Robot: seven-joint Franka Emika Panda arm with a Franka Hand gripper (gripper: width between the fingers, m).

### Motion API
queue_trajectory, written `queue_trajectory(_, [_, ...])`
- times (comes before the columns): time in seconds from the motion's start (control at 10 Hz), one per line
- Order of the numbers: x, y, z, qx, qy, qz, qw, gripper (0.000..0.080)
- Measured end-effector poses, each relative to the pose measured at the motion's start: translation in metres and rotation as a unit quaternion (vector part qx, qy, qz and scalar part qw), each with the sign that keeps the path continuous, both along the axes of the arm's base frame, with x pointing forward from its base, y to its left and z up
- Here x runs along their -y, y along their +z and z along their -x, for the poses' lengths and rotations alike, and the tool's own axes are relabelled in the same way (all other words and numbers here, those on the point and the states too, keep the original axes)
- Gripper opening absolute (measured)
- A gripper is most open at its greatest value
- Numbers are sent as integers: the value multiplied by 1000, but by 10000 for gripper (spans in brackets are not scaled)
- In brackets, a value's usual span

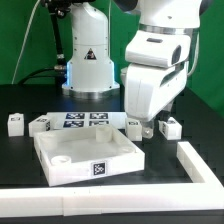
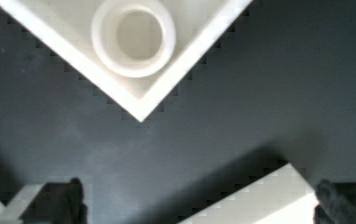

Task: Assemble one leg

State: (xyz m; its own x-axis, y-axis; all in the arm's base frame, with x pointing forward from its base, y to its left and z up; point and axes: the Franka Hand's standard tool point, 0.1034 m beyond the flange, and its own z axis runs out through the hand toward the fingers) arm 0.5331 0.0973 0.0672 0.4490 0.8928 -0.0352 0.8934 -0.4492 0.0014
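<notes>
Several stubby white legs with marker tags stand on the black table: two at the exterior view's left (image 1: 14, 122) (image 1: 40, 124), one right by my fingers (image 1: 133, 127) and one further right (image 1: 168, 126). My gripper (image 1: 143, 124) hangs low over the table behind the back right corner of the white tray (image 1: 60, 170). In the wrist view the gripper (image 2: 196, 205) is open, its dark fingertips (image 2: 50, 205) wide apart with bare table and a white edge between them. The tray corner with a round socket (image 2: 132, 38) lies ahead. Part of a leg shows in the wrist view.
The marker board (image 1: 85, 119) lies behind the tray. A white L-shaped wall (image 1: 200, 165) stands at the exterior view's right front. The robot base (image 1: 88, 60) is at the back. A white edge (image 2: 326, 165) of a leg shows near one fingertip.
</notes>
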Motion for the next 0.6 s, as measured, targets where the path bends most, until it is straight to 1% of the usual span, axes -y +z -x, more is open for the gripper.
queue_trajectory(0.1, [8, -5, 23, 5, 41, -4, 999, 650])
queue_trajectory(0.2, [22, -8, 41, 4, 79, -6, 997, 650])
queue_trajectory(0.3, [40, -11, 50, 7, 133, -8, 991, 650])
queue_trajectory(0.4, [62, -14, 57, 5, 163, -9, 987, 650])
queue_trajectory(0.6, [95, -13, 62, 4, 221, -7, 975, 650])
